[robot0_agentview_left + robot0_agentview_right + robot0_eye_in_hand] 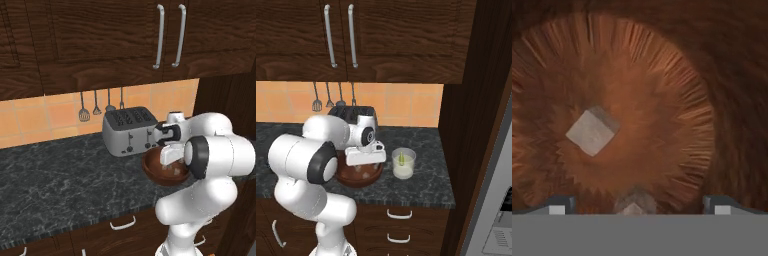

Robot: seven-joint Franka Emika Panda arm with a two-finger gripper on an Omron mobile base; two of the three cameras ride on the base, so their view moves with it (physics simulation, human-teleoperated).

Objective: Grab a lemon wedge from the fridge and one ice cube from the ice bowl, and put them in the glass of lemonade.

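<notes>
My gripper point(639, 205) hangs open, pointing straight down into the ice bowl point(150, 169), a reddish-brown wooden bowl on the dark counter. Its hand point(365, 156) sits just above the ice bowl point(356, 181). In the hand view one pale ice cube point(592, 131) lies on the bowl floor up and to the left of the fingertips point(557, 206). A second ice cube point(634, 204) lies between them, untouched. The glass of lemonade point(404, 165) stands right of the bowl, with a small yellow-green lemon wedge point(401, 158) in it. The grey fridge point(491, 200) rises at the far right.
A silver four-slot toaster point(127, 131) stands right behind the bowl against the tiled wall, with kitchen utensils point(95, 106) hanging above it. Dark upper cabinets with long handles point(160, 35) overhang the counter point(60, 185). A dark tall panel point(466, 100) closes the right end.
</notes>
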